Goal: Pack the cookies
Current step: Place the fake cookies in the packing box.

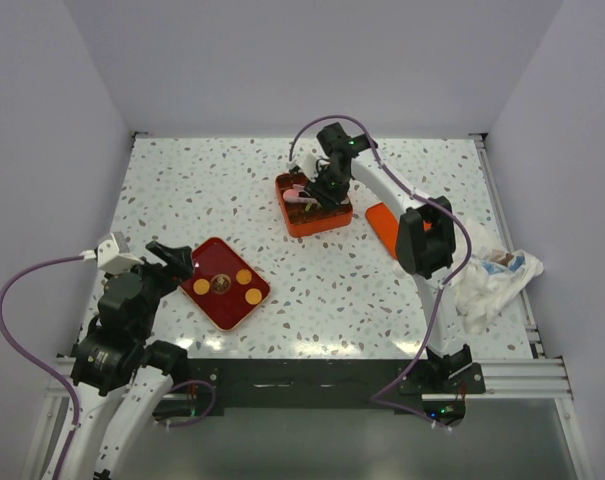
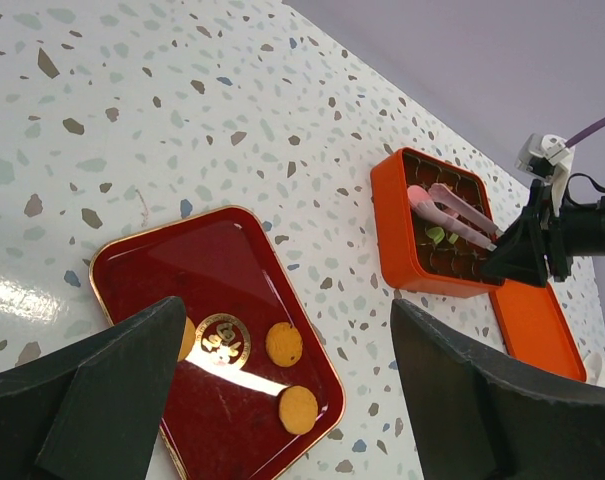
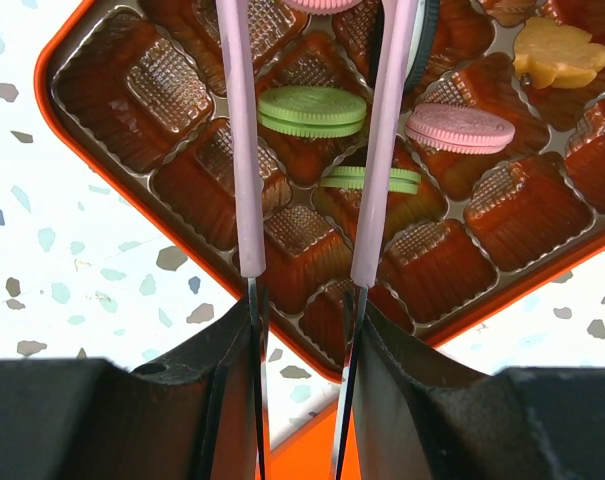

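Note:
Three orange cookies (image 1: 243,276) lie on a dark red tray (image 1: 207,305) at the front left. My left gripper (image 1: 172,262) is open and empty, well above the tray's left side. In the left wrist view (image 2: 287,303) two cookies lie between its fingers and another (image 2: 187,338) is half hidden. My right gripper (image 1: 327,185) is shut on pink tongs (image 3: 240,150) over an orange box (image 1: 312,225). Its brown insert (image 3: 152,85) holds two green cookies (image 3: 312,108), two pink ones (image 3: 460,127) and a yellow flower-shaped one (image 3: 554,55). The tong tips are out of the right wrist view.
The box's orange lid (image 1: 382,225) lies flat to the right of the box. A crumpled white cloth (image 1: 492,280) lies at the table's right edge. Grey walls stand close on the left, back and right.

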{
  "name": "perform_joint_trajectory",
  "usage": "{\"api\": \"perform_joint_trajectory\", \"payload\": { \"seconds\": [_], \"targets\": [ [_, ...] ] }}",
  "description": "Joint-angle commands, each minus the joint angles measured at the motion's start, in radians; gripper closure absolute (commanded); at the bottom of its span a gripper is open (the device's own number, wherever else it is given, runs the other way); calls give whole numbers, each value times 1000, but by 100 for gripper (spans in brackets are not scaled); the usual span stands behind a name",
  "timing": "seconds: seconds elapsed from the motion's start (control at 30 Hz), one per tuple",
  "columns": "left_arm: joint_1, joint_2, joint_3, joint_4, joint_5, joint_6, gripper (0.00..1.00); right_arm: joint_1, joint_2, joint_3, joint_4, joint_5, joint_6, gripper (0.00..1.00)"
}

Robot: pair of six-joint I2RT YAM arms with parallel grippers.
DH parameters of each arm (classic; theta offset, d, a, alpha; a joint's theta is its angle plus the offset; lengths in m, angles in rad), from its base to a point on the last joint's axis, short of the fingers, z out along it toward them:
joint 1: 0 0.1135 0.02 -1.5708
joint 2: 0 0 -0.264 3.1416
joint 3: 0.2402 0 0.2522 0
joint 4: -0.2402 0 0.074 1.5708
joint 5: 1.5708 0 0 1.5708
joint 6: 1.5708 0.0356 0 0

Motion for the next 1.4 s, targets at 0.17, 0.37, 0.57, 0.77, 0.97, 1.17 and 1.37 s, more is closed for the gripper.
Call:
{"api": "perform_joint_trajectory", "payload": {
  "seconds": [0.17, 0.37, 0.57, 0.77, 0.97, 1.17, 1.37],
  "targets": [
    [-4, 17, 5, 43, -2, 14, 11, 0, -9, 61, 2, 11, 4, 58],
    [-4, 21, 5, 47, 1, 16, 11, -1, -18, 71, 5, 6, 12, 55],
    [-4, 24, 10, 47, 1, 19, 11, -7, -37, 87, 6, -9, 35, 58],
    [-4, 17, 14, 35, -9, 20, 11, -39, -92, 55, 3, -53, 64, 72],
    [-4, 24, 2, 49, -2, 20, 11, -58, -129, -37, 7, -53, 60, 83],
    [-4, 21, 0, 46, 0, 22, 11, -62, -124, -66, -3, -55, 50, 86],
    [-4, 14, 2, 38, -5, 19, 11, -61, -95, -41, -18, -70, 47, 87]
  ]
}}
